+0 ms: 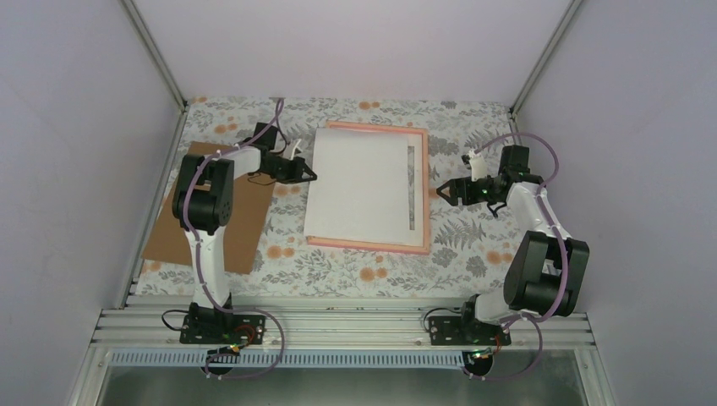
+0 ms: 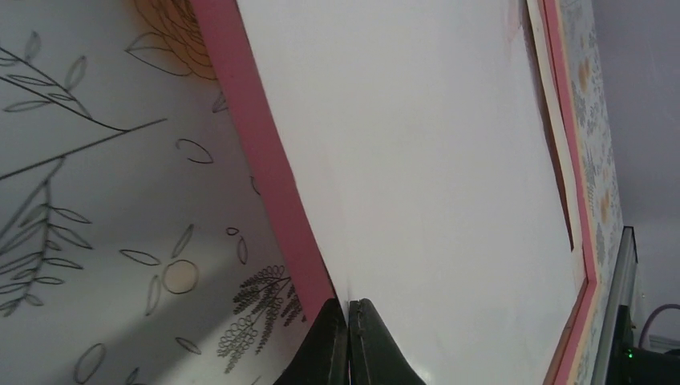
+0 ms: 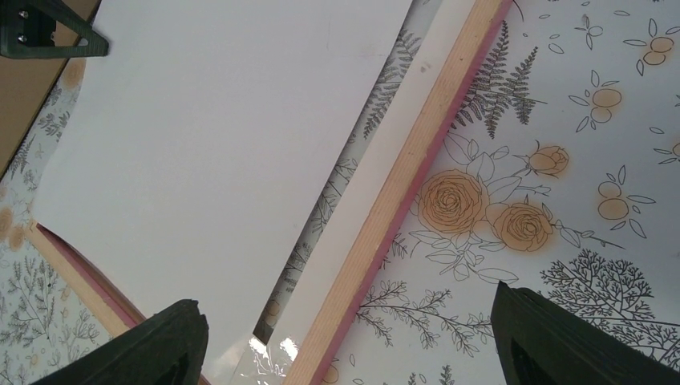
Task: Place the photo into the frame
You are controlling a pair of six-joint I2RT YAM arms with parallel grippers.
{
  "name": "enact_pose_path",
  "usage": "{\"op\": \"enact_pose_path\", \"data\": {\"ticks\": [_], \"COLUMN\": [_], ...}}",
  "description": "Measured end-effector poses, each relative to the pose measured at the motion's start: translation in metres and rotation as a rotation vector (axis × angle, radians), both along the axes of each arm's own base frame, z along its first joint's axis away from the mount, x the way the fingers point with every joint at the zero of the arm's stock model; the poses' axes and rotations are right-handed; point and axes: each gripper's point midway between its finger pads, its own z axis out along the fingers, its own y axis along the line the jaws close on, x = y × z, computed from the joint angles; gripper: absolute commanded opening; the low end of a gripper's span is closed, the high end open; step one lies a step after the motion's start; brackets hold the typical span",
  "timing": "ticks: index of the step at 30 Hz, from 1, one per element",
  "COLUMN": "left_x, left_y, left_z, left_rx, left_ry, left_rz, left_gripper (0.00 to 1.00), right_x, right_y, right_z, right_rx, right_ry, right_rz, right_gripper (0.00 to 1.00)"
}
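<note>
- Photo (image 1: 359, 182) lies white side up across the frame (image 1: 363, 245) in the middle of the floral tablecloth (image 1: 473, 254); we see none of its printed face.
- We read the sheet as shifted toward 9 o'clock. In the top view it reaches out over the frame's 9 o'clock rail, and a narrow slit stays uncovered along the 3 o'clock side.
- Through that slit, the right wrist view shows the cloth's fern pattern between the photo (image 3: 216, 136) and a pale strip of mat (image 3: 370, 160) lying against the frame's (image 3: 401, 192) wooden inner edge.
- Our left gripper (image 1: 309, 173) sits at the photo's 9 o'clock edge, nearer the 12 o'clock end, and points toward 3 o'clock.
- In its own camera the left gripper (image 2: 349, 309) has both fingers pressed together, and the photo's (image 2: 417, 160) edge runs straight into the seam, so we take it to be pinching the sheet. That edge bows in a slight curve, and the pink rail (image 2: 265, 160) lies just beside it.
- Our right gripper (image 1: 446, 193) waits just beside the frame's 3 o'clock rail, clear of it, facing 9 o'clock.
- Its own view shows the right gripper (image 3: 345, 301) spread wide with nothing between the fingers.
- At 9 o'clock of the frame, a brown backing board (image 1: 245, 228) lies flat beneath the left arm.
</note>
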Motion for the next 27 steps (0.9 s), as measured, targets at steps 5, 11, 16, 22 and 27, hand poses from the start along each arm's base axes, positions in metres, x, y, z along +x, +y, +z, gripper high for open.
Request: {"op": "enact_pose_path", "data": {"ticks": [5, 11, 16, 22, 27], "left_x": [-0.006, -0.007, -0.007, -0.009, -0.014], "left_y": [-0.011, -0.025, -0.027, -0.027, -0.036], "left_z": [0.002, 0.009, 0.01, 0.026, 0.072], "left_rx": [-0.012, -0.02, -0.021, -0.034, -0.057], "left_ry": [0.014, 0.008, 0.003, -0.062, -0.215], "left_rz": [-0.025, -0.046, -0.05, -0.052, -0.089], "left_gripper": [0.02, 0.02, 0.02, 0.02, 0.02], "right_x": [0.0, 0.0, 0.0, 0.0, 0.0], "right_y": [0.0, 0.0, 0.0, 0.0, 0.0], "right_z": [0.0, 0.0, 0.0, 0.0, 0.0], "right_rx": [0.001, 0.005, 0.008, 0.009, 0.009], "right_ry": [0.001, 0.005, 0.008, 0.008, 0.008], "right_rz": [-0.002, -0.007, -0.012, -0.012, -0.012], "right_gripper": [0.88, 0.88, 0.88, 0.88, 0.87]}}
